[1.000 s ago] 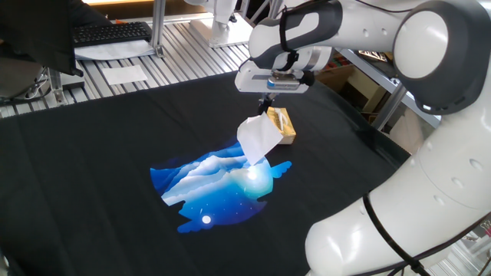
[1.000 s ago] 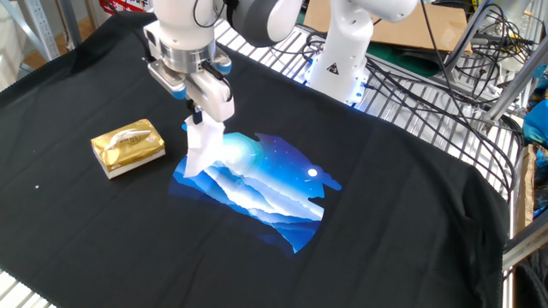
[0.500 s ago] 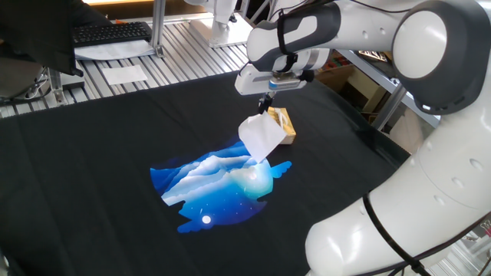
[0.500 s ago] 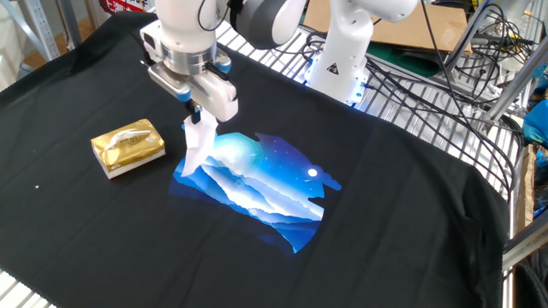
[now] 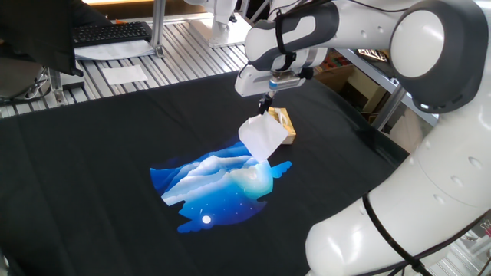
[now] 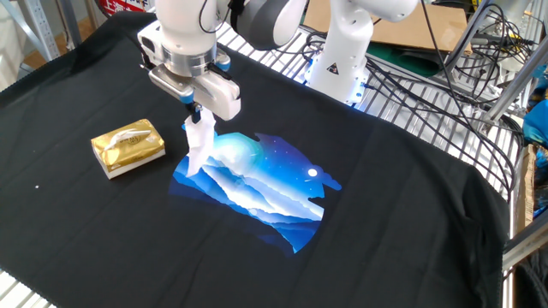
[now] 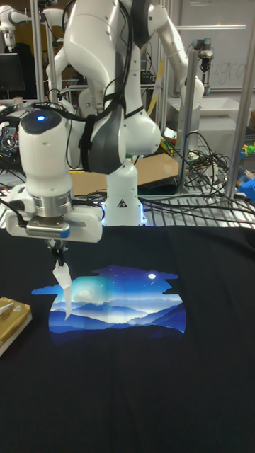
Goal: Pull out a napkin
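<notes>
Black cloth (image 6: 402, 197) covers most of the table, and near its middle is a printed blue picture (image 6: 257, 184) of mountains and a night sky with a pale moon. Above the cloth reaches the white Franka Panda arm (image 5: 399, 46), its base (image 6: 338, 60) standing at the far edge of the table as the other fixed view sees it, with dark cables trailing off beside it. The arm's gripper (image 6: 196, 114) points straight down over the end of the blue picture that lies nearest the box. Its fingers are drawn in narrow and pinch the top corner of the napkin (image 5: 261, 136), a thin white tissue. The napkin hangs loose below the fingertips, clear of the box; whether its lower tip touches the cloth cannot be told. In the tall fixed view it shows edge-on as a slim white strip (image 7: 62, 290) dangling in front of the picture's pale corner.

The yellow-tan tissue box (image 6: 128, 146) sits flat on the cloth just beside the gripper, apart from the napkin, its shiny gold top crinkled at the slot.

Beyond the cloth's edge, bare metal slats carry a black keyboard (image 5: 111, 32) and a flat white paper sheet (image 5: 125, 74). Brown cardboard (image 6: 428, 30) lies behind the arm's base.
</notes>
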You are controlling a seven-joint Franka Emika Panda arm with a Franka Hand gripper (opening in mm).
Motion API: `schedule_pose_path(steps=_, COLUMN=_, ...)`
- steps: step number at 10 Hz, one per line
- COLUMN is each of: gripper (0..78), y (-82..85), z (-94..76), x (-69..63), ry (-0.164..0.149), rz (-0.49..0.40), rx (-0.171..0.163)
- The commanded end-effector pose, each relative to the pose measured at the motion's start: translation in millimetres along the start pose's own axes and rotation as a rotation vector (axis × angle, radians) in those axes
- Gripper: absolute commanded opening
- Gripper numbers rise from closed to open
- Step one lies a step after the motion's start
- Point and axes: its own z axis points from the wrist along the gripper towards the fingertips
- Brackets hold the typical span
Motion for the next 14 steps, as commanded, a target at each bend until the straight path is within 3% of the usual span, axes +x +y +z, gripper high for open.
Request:
schedule_pose_path(steps=1, gripper=2.5, y=23.4, z=0.5, x=7.9, ry=0.006, rz=0.002, rx=-0.023)
schedule_pose_path(steps=4, gripper=2.5, y=38.5, z=-1.4, x=12.9, ry=0.004, rz=-0.004, rx=-0.035)
schedule_pose_path(steps=5, gripper=2.5, y=59.8, z=-1.0, x=17.8, ry=0.003, rz=0.016, rx=-0.037)
schedule_pose_path(steps=8, gripper=2.5, y=90.9, z=-3.2, x=28.6, ry=0.008, rz=0.044, rx=-0.046)
schedule_pose_path(steps=12, gripper=2.5, y=110.6, z=1.5, x=33.7, ry=0.007, rz=0.056, rx=-0.062)
schedule_pose_path(steps=14, gripper=2.5, y=111.6, z=1.0, x=33.9, ry=0.007, rz=0.058, rx=-0.059)
